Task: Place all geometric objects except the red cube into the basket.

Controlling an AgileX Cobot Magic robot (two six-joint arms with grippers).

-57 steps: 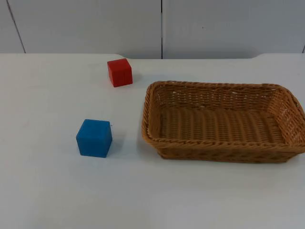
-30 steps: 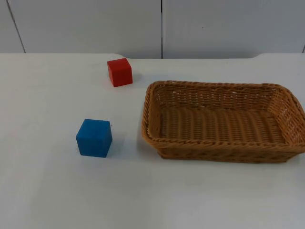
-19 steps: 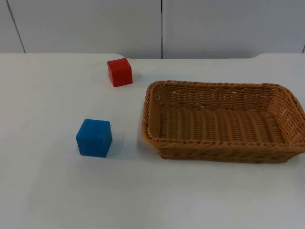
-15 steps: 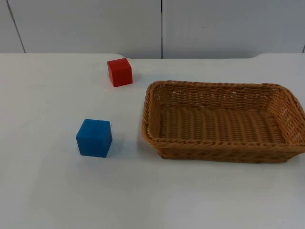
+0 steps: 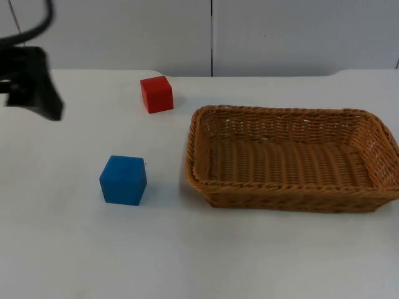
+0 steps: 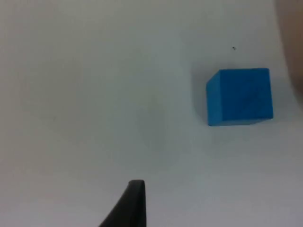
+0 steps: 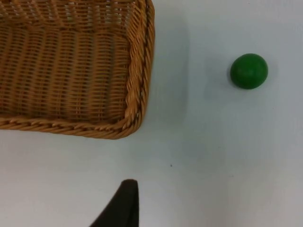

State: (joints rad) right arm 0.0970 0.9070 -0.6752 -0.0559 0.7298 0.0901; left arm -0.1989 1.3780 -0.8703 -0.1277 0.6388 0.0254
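Observation:
A blue cube [image 5: 123, 180] sits on the white table left of the wicker basket [image 5: 198, 149], and the left wrist view also takes in this blue cube [image 6: 239, 96]. Farther back stands a red cube [image 5: 156, 94]. My left gripper [image 5: 38, 93] hangs over the table's far left, behind and to the left of the blue cube, apart from it. A green ball [image 7: 249, 71] lies on the table beside a corner of the basket [image 7: 137, 101] in the right wrist view. My right gripper [image 7: 124, 203] hovers near that corner, touching nothing. Nothing lies in the basket.
The grey partition wall [image 5: 212, 34] closes off the table at the back. Bare white table top [image 5: 187, 255] stretches in front of the basket and the blue cube.
My left arm has come into the top view at the far left. The cubes and the basket have not moved.

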